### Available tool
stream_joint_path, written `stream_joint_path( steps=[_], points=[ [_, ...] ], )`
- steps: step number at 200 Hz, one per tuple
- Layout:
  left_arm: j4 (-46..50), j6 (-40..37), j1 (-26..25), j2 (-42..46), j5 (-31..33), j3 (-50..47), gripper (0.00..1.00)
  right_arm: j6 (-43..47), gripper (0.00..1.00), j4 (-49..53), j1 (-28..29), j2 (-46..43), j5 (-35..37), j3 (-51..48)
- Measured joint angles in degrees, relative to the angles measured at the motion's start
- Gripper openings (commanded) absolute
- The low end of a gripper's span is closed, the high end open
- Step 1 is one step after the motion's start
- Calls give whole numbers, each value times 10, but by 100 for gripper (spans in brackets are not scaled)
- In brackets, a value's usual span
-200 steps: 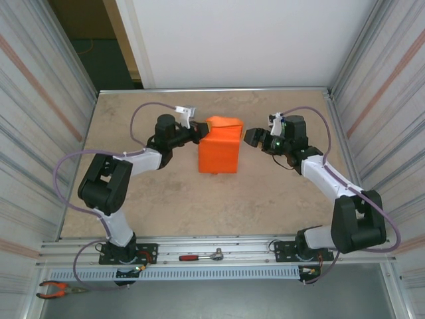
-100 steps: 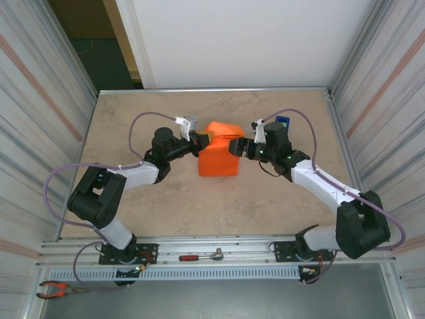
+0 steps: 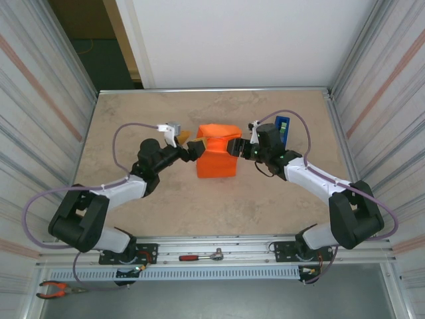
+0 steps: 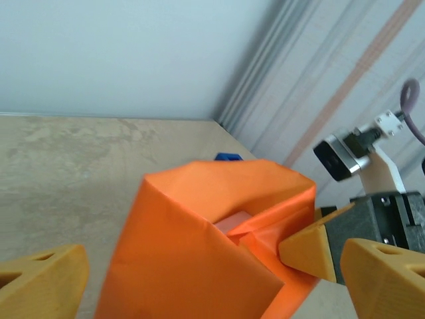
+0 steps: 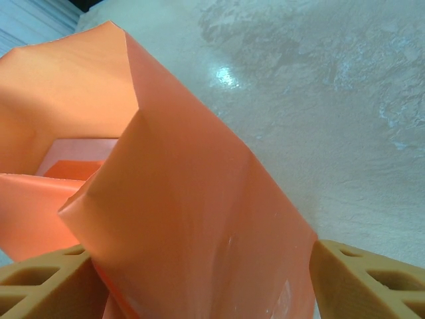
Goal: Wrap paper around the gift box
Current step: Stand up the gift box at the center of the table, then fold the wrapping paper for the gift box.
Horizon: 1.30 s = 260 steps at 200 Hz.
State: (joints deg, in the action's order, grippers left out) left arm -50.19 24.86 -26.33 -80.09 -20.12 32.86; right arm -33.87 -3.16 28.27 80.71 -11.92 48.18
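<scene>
The left tool stands wide open at the upper left edge of the paper, with nothing between its fingers. The right tool, also wide, straddles a fold on the paper's right side. The gift box sits inside the half-folded paper, in the middle of the table.

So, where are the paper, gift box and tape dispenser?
paper [image 3: 218,165], top external view, front face
gift box [image 5: 83,147], right wrist view, pale top face
tape dispenser [image 3: 282,126], top external view, blue body
</scene>
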Motion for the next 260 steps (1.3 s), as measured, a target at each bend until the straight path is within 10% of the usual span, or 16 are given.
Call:
stream_joint_path(
  steps=[125, 260],
  points=[
    [116, -74, -76, -24, 190, 39, 99, -1, 75, -6, 2, -14, -2, -15],
    [283, -65, -46, 9, 191, 158, 97, -1, 77, 229, -49, 16, -35, 232]
  ],
)
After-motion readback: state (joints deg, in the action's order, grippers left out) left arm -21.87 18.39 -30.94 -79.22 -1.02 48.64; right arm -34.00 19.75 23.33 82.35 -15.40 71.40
